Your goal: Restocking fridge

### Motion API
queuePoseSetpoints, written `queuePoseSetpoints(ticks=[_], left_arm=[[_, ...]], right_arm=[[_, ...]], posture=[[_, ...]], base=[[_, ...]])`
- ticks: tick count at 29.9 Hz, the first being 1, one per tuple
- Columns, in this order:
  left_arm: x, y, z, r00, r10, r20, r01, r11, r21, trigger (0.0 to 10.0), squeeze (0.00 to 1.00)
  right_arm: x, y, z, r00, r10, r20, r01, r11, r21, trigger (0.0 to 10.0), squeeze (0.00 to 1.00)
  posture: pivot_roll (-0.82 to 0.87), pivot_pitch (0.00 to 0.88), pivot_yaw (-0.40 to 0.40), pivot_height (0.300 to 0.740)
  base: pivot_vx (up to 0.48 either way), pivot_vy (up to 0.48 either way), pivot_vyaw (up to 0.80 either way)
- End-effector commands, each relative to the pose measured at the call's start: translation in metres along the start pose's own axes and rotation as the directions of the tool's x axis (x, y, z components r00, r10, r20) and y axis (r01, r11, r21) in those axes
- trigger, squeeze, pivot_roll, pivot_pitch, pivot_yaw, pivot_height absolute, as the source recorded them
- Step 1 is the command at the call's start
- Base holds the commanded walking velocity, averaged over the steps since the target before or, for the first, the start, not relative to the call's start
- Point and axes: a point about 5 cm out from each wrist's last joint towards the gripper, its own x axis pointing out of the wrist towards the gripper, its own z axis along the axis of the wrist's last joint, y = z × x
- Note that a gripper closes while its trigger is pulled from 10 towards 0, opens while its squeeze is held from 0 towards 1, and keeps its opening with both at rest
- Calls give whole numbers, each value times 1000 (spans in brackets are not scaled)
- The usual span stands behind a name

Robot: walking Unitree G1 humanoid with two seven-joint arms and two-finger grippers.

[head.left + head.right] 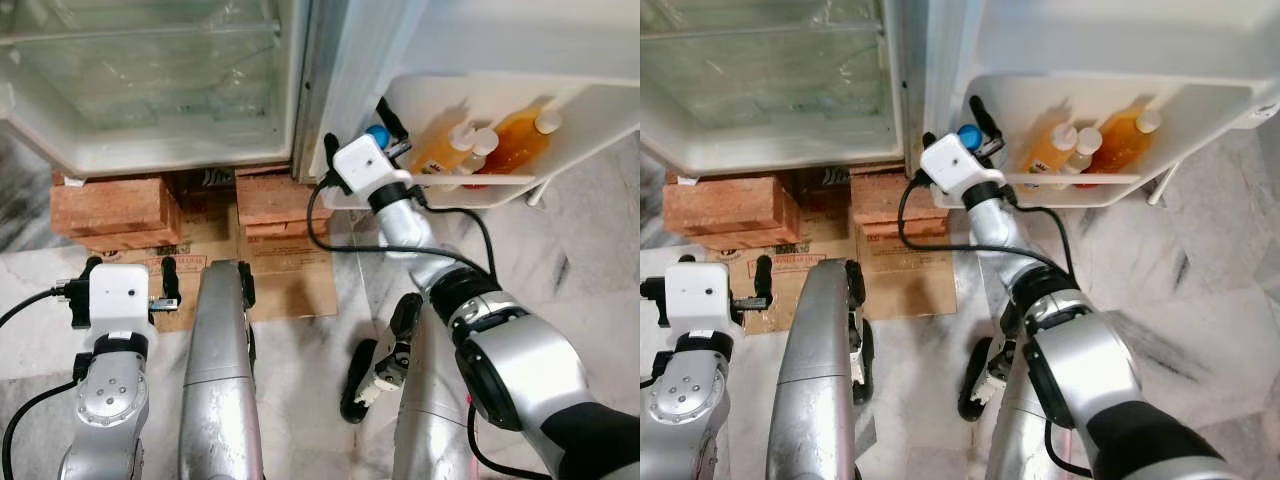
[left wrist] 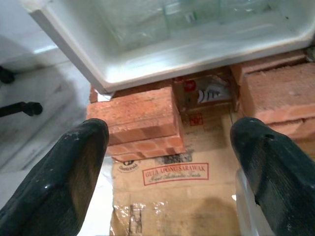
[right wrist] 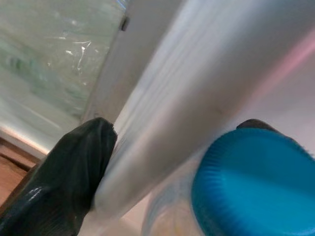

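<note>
Fridge (image 1: 150,90) stands open ahead of us, raised on red bricks (image 1: 105,210) with flattened cardboard (image 1: 290,265) on the marble floor (image 1: 590,230) beneath it, and its glass shelves are bare. Our right gripper (image 1: 385,128) reaches up to the door shelf (image 1: 500,190) at the hinge-side end, and between its jaws we see a bottle with a blue cap (image 3: 251,182); one black finger (image 3: 64,172) lies on the other side of the door's edge, so we cannot tell whether the jaws truly clamp the bottle. Further along the same door shelf stand two orange bottles with white caps (image 1: 445,150) and a third, darker orange one (image 1: 515,145) near the shelf's outer end. Our left gripper (image 1: 122,285) hangs low over the cardboard, near the bricks, its jaws spread wide and holding nothing.
</note>
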Motion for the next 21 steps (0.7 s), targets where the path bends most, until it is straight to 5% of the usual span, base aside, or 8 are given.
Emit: queuePoseSetpoints(ticks=[1, 7, 8, 13, 16, 21], left_arm=[[-2, 4, -9, 999, 17, -35, -16, 1000, 15, 10000, 0], [5, 7, -10, 1000, 17, -25, -16, 1000, 17, 10000, 0], [6, 6, -10, 1000, 14, -22, -14, 1000, 17, 10000, 0], [8, 5, -9, 1000, 6, -14, -5, 1000, 16, 10000, 0], [9, 5, -9, 1000, 0, -11, 0, 1000, 18, 10000, 0], [11, 5, -10, 1000, -5, -9, 6, 1000, 22, 10000, 0]], right_arm=[[-17, -63, -35, 958, -216, -189, 236, 967, 92, 10000, 1000], [-24, -42, -42, 982, -43, -185, 105, 934, 342, 10000, 1000], [-30, -36, -47, 983, -8, -184, 81, 916, 393, 10000, 0], [-43, -41, -52, 990, -21, -138, 68, 936, 345, 10000, 0], [-48, -63, -45, 993, -99, -68, 108, 984, 141, 10000, 0], [-50, -85, -36, 985, -169, -26, 170, 985, 18, 10000, 0]], posture=[[249, 399, -116, 536], [240, 379, -109, 536], [236, 372, -107, 536], [236, 367, -98, 536], [231, 367, -90, 536], [222, 362, -85, 536]], base=[[0, 0, 0], [0, 0, 0], [0, 0, 0], [0, 0, 0], [0, 0, 0], [0, 0, 0]])
